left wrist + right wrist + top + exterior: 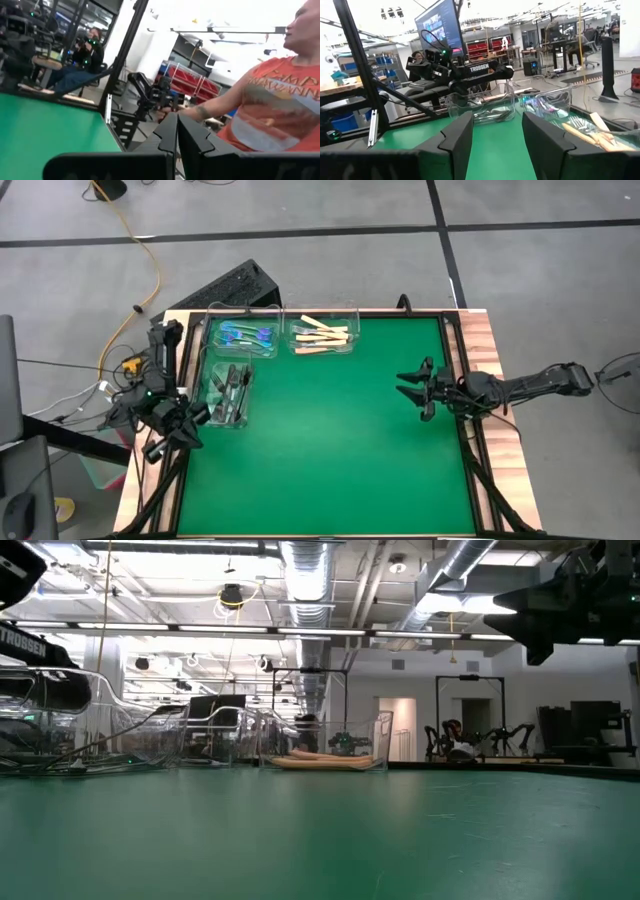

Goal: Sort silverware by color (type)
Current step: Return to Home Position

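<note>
Along the table (330, 440), left end effector (176, 122) is clenched, right end effector (410, 385) released; binned forks (232, 385) blur.

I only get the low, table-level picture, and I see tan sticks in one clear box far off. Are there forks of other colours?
Observer: Yes. From above, blue iridescent forks lie in their own bin, just left of the tan forks.
Operator: Any dark ones?
Observer: Dark forks fill a third bin, next to the folded left arm.
Operator: What's the black shape at my top right?
Observer: That's the right arm, its jaws open above the right side of the mat.
</note>
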